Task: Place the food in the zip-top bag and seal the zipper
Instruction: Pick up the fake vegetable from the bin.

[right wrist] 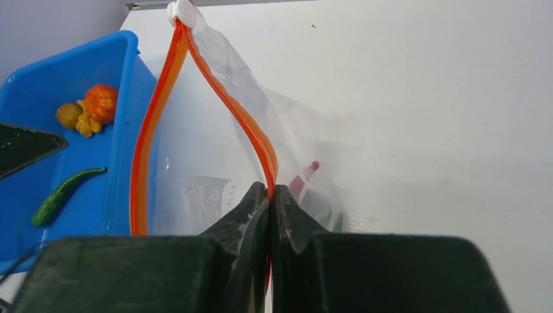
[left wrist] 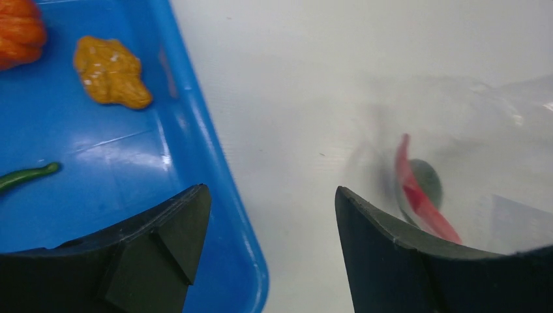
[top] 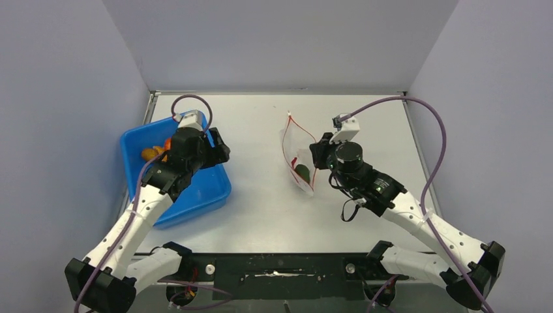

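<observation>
The clear zip-top bag (top: 298, 153) lies mid-table with its mouth open. My right gripper (right wrist: 269, 189) is shut on one side of its red-orange zipper (right wrist: 235, 107) and holds that edge up; it also shows in the top view (top: 317, 156). A red chili (left wrist: 420, 195) and a dark green oval piece (top: 303, 173) are inside the bag. An orange fruit (left wrist: 19, 32), a yellow-brown lump (left wrist: 111, 72) and a slim green chili (left wrist: 26, 176) lie in the blue tray (left wrist: 215, 163). My left gripper (left wrist: 270, 195) is open and empty above the tray's right rim.
The blue tray (top: 215, 189) sits at the table's left side, near the left wall. Bare white table lies between the tray and the bag. A white slider tab (right wrist: 182, 10) sits at the far end of the zipper.
</observation>
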